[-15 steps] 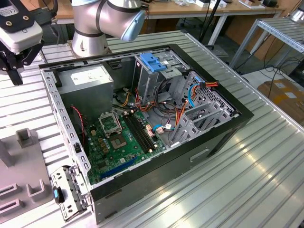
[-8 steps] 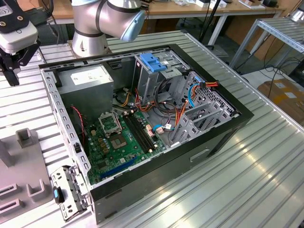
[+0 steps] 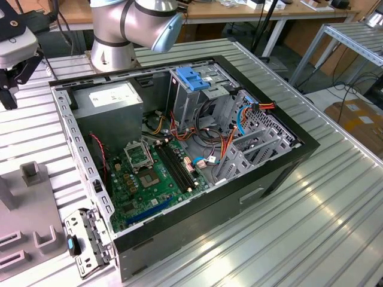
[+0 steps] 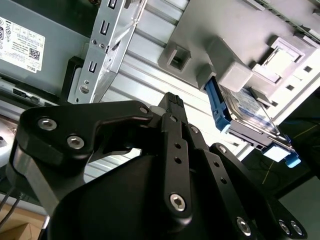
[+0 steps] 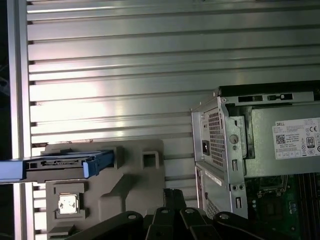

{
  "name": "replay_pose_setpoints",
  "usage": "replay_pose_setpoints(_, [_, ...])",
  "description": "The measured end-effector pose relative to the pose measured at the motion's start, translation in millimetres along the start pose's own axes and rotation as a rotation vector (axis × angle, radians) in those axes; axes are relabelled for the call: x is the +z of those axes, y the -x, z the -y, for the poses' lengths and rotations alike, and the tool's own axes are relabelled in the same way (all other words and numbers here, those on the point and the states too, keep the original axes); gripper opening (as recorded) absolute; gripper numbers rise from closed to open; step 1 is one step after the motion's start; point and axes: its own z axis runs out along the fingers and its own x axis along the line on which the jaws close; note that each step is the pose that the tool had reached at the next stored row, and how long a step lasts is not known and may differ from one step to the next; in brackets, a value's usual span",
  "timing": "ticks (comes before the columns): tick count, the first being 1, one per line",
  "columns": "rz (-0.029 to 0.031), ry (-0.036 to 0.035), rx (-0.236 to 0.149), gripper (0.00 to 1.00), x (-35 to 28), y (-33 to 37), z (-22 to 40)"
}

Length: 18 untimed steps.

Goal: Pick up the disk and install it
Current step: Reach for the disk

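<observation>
The disk is a silver drive in a bright blue carrier rail, standing on its edge in a slot of a grey holder on the slatted table. In the second wrist view the disk shows its blue end tabs and leans in the same holder. My gripper hangs above the table between the holder and the open computer case, apart from the disk, with its black fingers together and nothing between them. Its linkage shows over the holder's edge. In the exterior view the gripper is at the far left.
The open computer case lies on the aluminium table, with a motherboard, cables, a power supply and a metal drive cage topped by a blue latch. The arm's base stands behind the case. A loose metal bracket lies by the holder.
</observation>
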Motion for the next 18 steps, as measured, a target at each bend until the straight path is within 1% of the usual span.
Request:
replay_pose_setpoints(5, [0.0,0.0,0.0,0.11,-0.3,-11.8,0.8])
replay_pose_setpoints(6, [-0.0001,0.0,0.0,0.11,-0.3,-15.1,0.8])
replay_pose_setpoints(8, [-0.0001,0.0,0.0,0.11,-0.3,-17.2,-0.3])
replay_pose_setpoints(9, [-0.0005,0.0001,-0.005,0.11,-0.3,-17.4,-2.0])
replay_pose_setpoints(10, [-0.0011,0.0004,-0.019,0.11,-0.2,-17.6,-3.4])
replay_pose_setpoints(11, [-0.002,0.0009,-0.041,0.11,0.0,-17.7,-4.3])
replay_pose_setpoints(12, [-0.0027,0.0012,-0.054,0.11,0.9,-18.9,-4.5])
replay_pose_setpoints(13, [-0.0038,0.0011,-0.055,0.11,1.0,-20.4,-5.1])
replay_pose_setpoints(14, [-0.0049,0.001,-0.056,0.11,1.2,-23.6,-6.0])
replay_pose_setpoints(15, [-0.0065,0.0007,-0.056,0.11,1.6,-30.2,-7.0])
replay_pose_setpoints(16, [-0.0128,0.0003,-0.055,0.11,2.3,-38.7,-7.4])
replay_pose_setpoints(17, [-0.025,-0.0002,-0.055,0.11,2.6,-43.4,-7.2])
replay_pose_setpoints(18, [-0.0375,-0.0008,-0.054,0.11,3.2,-51.0,-6.6])
